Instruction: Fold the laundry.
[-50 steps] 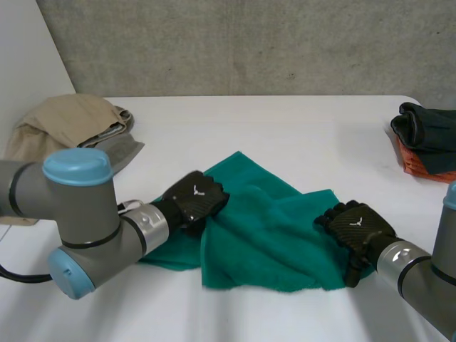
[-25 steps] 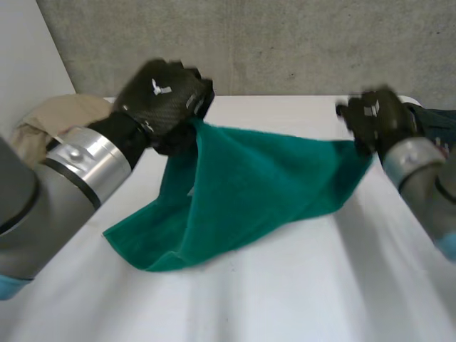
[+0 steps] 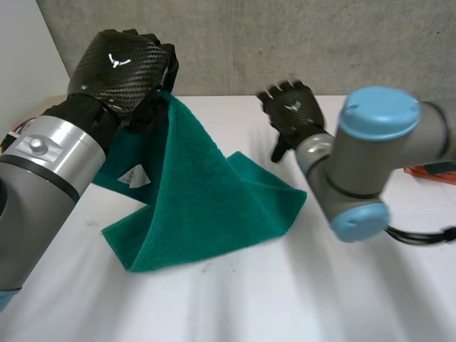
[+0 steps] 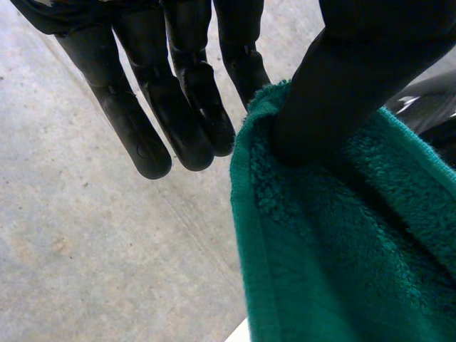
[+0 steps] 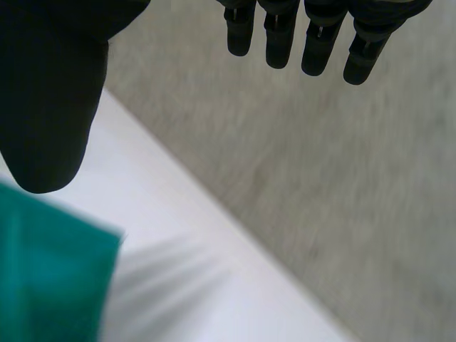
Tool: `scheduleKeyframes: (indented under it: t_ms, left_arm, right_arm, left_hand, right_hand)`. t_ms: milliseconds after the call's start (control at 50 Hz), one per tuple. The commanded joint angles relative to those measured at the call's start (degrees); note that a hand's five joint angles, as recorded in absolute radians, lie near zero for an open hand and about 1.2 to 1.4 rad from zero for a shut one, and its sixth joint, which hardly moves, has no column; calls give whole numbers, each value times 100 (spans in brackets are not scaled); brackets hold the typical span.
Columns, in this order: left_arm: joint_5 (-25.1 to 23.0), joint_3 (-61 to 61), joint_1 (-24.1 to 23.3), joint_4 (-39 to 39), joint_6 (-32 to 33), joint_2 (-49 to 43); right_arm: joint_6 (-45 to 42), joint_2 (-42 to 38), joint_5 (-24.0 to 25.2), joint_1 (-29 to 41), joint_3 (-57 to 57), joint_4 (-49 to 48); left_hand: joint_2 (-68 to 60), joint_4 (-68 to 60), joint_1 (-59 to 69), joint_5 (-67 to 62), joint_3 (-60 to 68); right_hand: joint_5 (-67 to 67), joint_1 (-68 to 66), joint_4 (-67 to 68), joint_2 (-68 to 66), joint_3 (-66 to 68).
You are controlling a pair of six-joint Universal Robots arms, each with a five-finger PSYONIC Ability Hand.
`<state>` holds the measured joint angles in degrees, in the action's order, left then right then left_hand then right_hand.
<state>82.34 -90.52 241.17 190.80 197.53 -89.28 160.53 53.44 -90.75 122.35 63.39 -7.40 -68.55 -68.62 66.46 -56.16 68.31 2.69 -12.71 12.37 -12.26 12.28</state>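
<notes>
Pinching the green towel (image 3: 203, 206) aloft, left hand (image 3: 125, 68); right hand (image 3: 293, 112) spread, empty.

A white bench (image 3: 299, 299) spans the foreground, its top plain and matte. Behind it stands a grey concrete wall (image 3: 235, 43), rough and speckled with small pits, meeting the bench along its far edge. A smooth white panel (image 3: 21, 71) rises at the left and stands against the wall at a slant. At the far right of the bench lies a sliver of orange cloth (image 3: 434, 169), mostly hidden.
</notes>
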Motion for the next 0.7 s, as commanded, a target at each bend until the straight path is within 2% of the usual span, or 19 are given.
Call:
scheduleKeyframes:
  t_ms: [20, 60, 120, 240, 280, 300, 320, 340, 420, 460, 520, 600, 700]
  left_arm:
    - [-16, 34, 53, -8, 101, -142]
    - [-16, 26, 70, 1, 110, -160]
    - [-16, 34, 70, 36, 110, -178]
    - [-8, 105, 53, 150, 102, -143]
    - [-7, 166, 44, 168, 84, -108]
    - [1, 192, 27, 177, 75, -99]
    - [19, 210, 18, 177, 75, -90]
    - [45, 236, -9, 168, 58, -64]
    - [63, 254, -53, 177, 49, 155]
    - [72, 245, -79, 168, 40, 331]
    - [80, 219, -97, 177, 31, 613]
    - [80, 219, -97, 177, 22, 833]
    - [80, 175, -97, 229, -4, 1026]
  right_arm:
    - [1041, 728, 1075, -897, 1104, 1407]
    - [1190, 755, 1619, -1011, 1507, 1556]
    - [1288, 720, 1964, -1038, 1790, 1478]
    - [1349, -44, 1965, -793, 1966, 802]
    - [1402, -141, 1921, -652, 1949, 661]
    - [1454, -159, 1843, -591, 1940, 539]
    - [1481, -141, 1781, -573, 1949, 468]
    - [1516, -98, 1685, -564, 1966, 398]
    - [1447, 244, 1035, -634, 2054, 28]
    - [1280, 937, 823, -853, 2063, -25]
    - [633, 1718, 874, -1387, 2046, -16]
    - [-151, 2125, 1085, -1697, 1670, -42]
    - [-224, 2013, 1218, -1294, 869, -69]
  left_hand:
    - [-1145, -1138, 1354, -1384, 1169]
    - [-1145, -1138, 1354, -1384, 1169]
    - [-1145, -1138, 1354, -1384, 1169]
    - [-1145, -1138, 1354, -1384, 1169]
    - [-1145, -1138, 1354, -1384, 1169]
    - [-1145, -1138, 1354, -1384, 1169]
    - [-1145, -1138, 1354, -1384, 1169]
    - [-1145, -1138, 1354, -1384, 1169]
    - [-1145, -1138, 1354, -1384, 1169]
    - [-1145, -1138, 1354, -1384, 1169]
    - [-1145, -1138, 1354, -1384, 1169]
    - [-1145, -1138, 1354, -1384, 1169]
    - [-1145, -1138, 1354, -1384, 1169]
  right_hand:
    - [-269, 271, -237, 226, -228]
    - [-269, 271, -237, 226, -228]
    - [-269, 271, -237, 226, -228]
    - [-130, 132, -98, 87, -89]
    - [1162, -1160, 1194, -1205, 1202]
    - [3934, -3932, 3966, -3977, 3974]
    - [5743, -5741, 5775, -5786, 5784]
    - [6721, -6719, 6753, -6764, 6762]
    - [6731, -6729, 6763, -6774, 6772]
    - [6731, -6729, 6763, -6774, 6772]
    - [6731, -6729, 6763, -6774, 6772]
    - [6731, -6729, 6763, -6774, 6772]
    - [6731, -6729, 6763, -6774, 6772]
